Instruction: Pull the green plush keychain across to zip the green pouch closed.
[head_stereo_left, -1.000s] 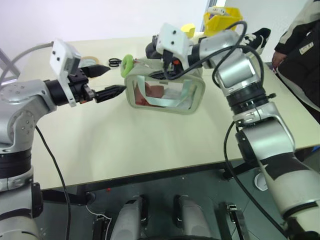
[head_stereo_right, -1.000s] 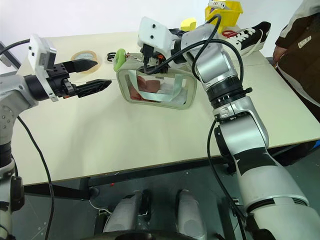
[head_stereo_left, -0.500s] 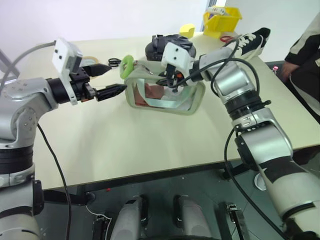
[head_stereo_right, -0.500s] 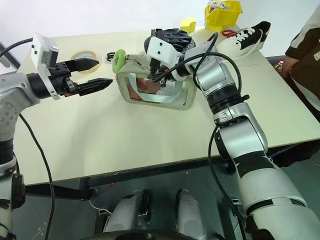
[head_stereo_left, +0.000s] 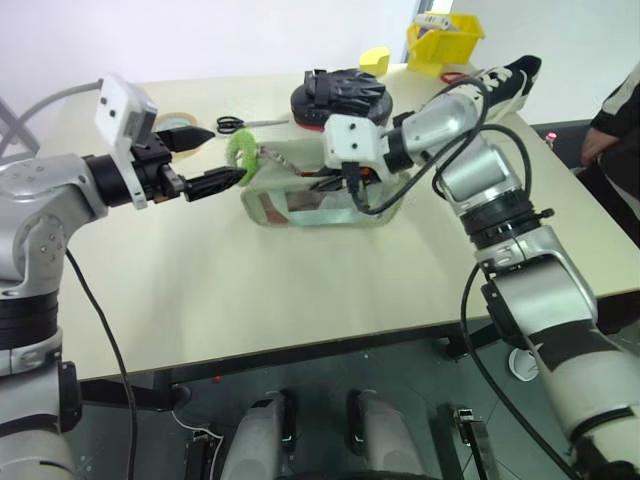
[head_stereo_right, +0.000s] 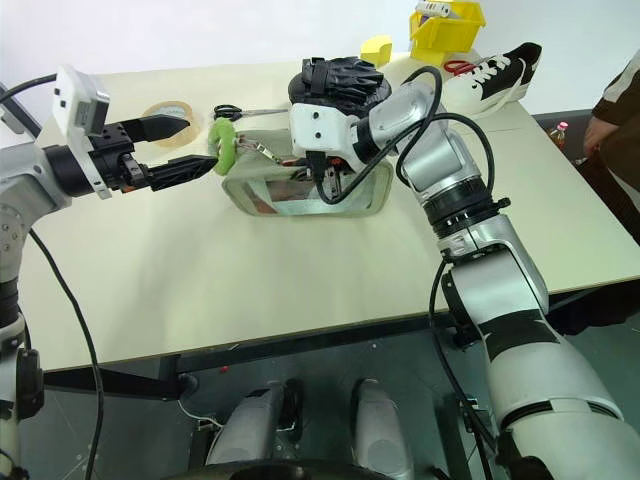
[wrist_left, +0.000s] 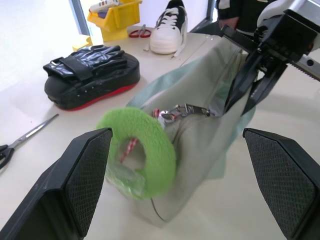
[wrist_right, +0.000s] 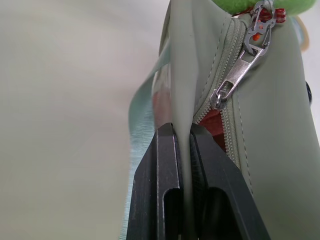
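Overall light: bright, even, diffuse; no hard glare in the head views.
Shadows: soft, short patches on the desk (head_stereo_left: 300, 290) beside the green pouch (head_stereo_left: 320, 205).
Left wrist view: background top-left overexposed to white; foreground tool fingers (wrist_left: 75, 190) slightly soft.
Right wrist view: desk a featureless blur; zipper sharp; black fingers (wrist_right: 160, 200) in shade.
Under desk: dim.

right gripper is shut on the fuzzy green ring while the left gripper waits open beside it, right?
Not quite. The right gripper is shut on the green pouch's fabric beside the zipper, not on the fuzzy green ring; the right wrist view shows this. The left gripper does wait open, with the ring between its fingers untouched.
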